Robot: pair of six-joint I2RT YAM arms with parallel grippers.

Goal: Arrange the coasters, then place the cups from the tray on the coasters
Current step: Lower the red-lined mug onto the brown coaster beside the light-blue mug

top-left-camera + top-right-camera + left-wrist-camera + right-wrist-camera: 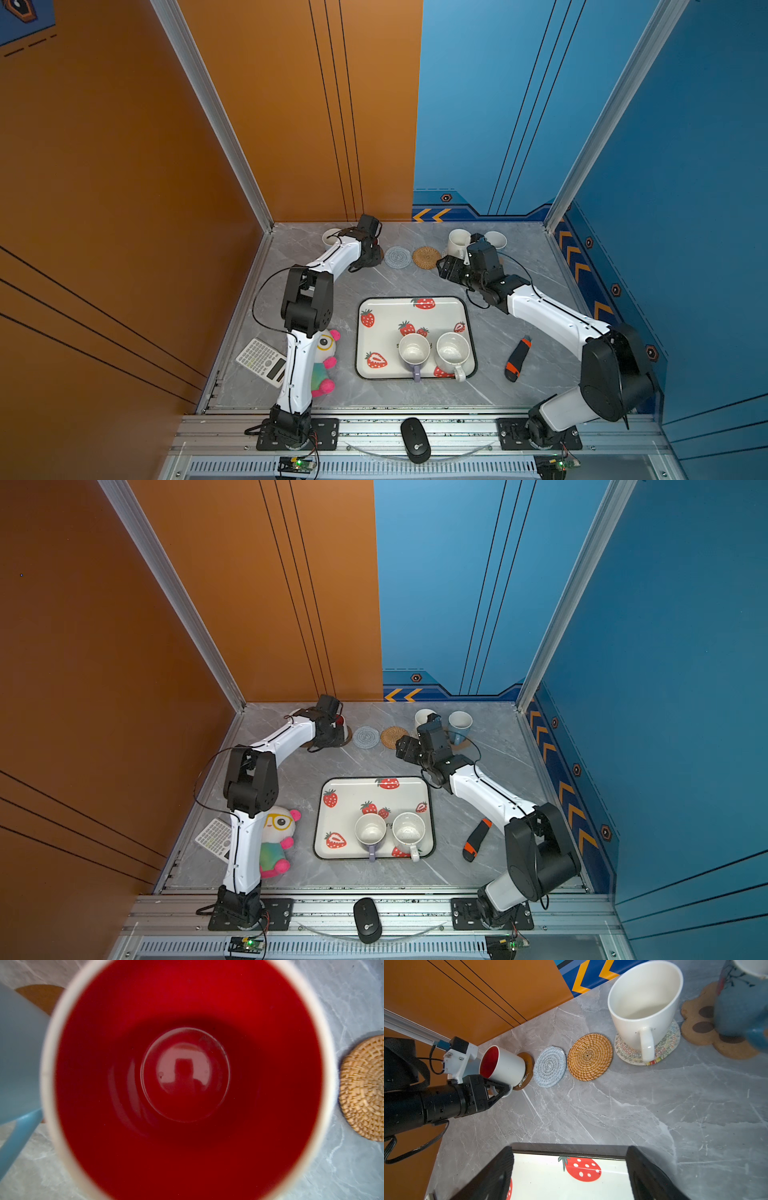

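Our left gripper (pixel 503 1089) pinches, jaws narrow, the handle of the red-lined mug (pixel 505 1068) at the table's 11 o'clock. The mug's base is at a brown disc coaster (pixel 529 1068), hemmed by a light blue mug (pixel 18 1047) at its 9 o'clock and a grey woven coaster (pixel 549 1066) and tan rattan coaster (pixel 589 1056) at its 3 o'clock. Our right gripper (pixel 571 1153) hangs wide and empty near the 12 o'clock rim of the strawberry tray (pixel 386 336), where a lavender mug (pixel 414 351) and white mug (pixel 452 353) stand at 5 o'clock; a calculator (pixel 262 361) and plush toy (pixel 326 361) lie at the table's 8 o'clock, a utility knife (pixel 517 359) at 4 o'clock.
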